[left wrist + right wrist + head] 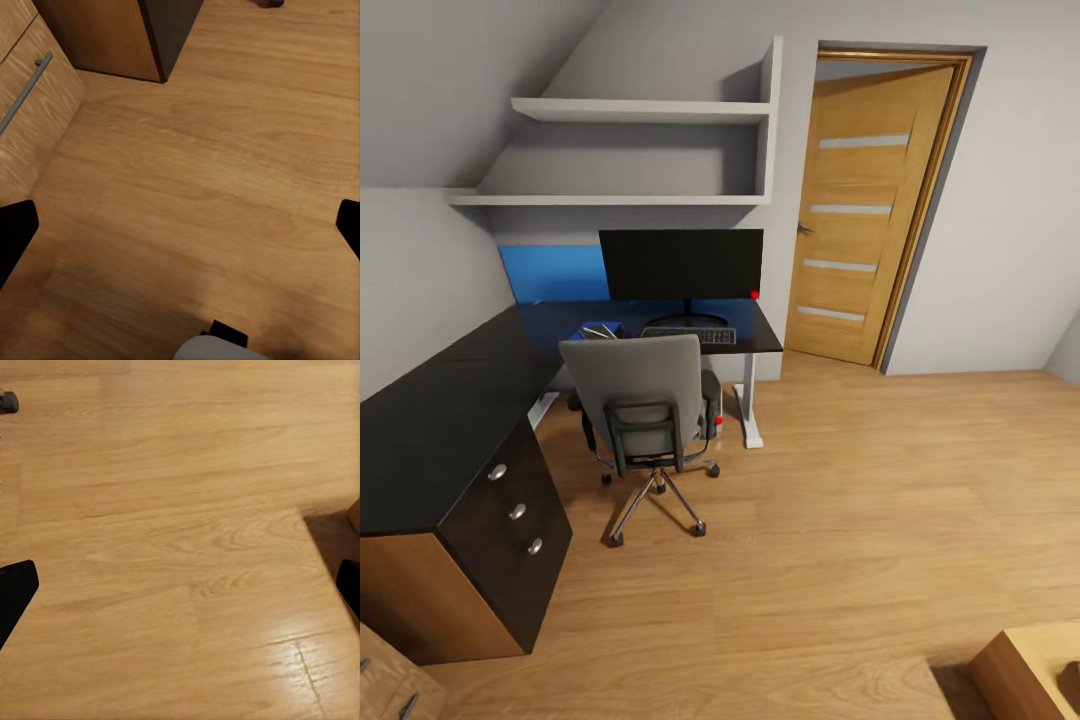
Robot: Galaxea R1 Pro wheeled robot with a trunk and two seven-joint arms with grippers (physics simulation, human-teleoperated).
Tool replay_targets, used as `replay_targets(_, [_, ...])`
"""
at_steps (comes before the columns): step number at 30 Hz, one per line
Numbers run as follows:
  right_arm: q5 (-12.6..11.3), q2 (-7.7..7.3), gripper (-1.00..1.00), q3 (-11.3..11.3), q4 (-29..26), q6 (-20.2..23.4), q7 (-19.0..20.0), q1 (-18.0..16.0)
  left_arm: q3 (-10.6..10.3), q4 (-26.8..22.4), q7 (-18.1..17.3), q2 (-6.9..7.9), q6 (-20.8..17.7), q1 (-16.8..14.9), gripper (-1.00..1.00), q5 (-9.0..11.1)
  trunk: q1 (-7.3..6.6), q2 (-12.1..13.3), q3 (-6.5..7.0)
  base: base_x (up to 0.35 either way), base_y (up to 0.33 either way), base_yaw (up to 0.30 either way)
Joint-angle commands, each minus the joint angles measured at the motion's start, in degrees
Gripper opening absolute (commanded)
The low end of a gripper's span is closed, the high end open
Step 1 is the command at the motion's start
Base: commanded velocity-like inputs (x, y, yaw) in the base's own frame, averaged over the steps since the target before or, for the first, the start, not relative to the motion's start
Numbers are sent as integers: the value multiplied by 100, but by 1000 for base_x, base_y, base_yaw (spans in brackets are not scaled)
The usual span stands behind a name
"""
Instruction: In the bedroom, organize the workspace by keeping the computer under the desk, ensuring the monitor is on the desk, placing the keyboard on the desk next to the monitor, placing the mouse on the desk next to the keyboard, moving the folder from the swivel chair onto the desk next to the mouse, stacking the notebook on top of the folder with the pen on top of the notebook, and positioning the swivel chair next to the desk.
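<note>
The black L-shaped desk (430,420) runs along the left wall into the far corner. On its far wing stands the monitor (680,262), with the keyboard (692,335) in front of it. The grey swivel chair (645,405) is pushed up to that wing, back toward me. Just past the chair back a blue folder (600,329) shows with something small and grey on it; I cannot tell notebook or pen. The computer (712,398) peeks out under the desk behind the chair. The mouse is hidden. My left gripper (180,229) and right gripper (180,585) hang open over bare floor.
A wooden door (875,210) stands shut at the right of the desk, with white shelves (640,110) above the desk. The light-wood chest (30,97) sits by the desk pedestal (510,510) at near left. Another wooden piece (1030,670) is at near right. Open floor lies between.
</note>
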State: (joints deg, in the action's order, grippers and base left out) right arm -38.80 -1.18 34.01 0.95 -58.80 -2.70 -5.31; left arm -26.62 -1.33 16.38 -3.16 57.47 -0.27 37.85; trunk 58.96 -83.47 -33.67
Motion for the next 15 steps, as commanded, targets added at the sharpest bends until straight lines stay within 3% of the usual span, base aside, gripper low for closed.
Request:
replay_targets(1, [-14, 2, 100, 47, 10, -16, -28, -5, -50, 1, 40, 1, 7, -2, 100, 18, 0, -3, -5, 0, 0, 0])
replay_targets(15, [-14, 2, 100, 44, 10, -17, -28, -5, -52, 1, 41, -2, 1, -4, 100, 12, 0, -3, -5, 0, 0, 0])
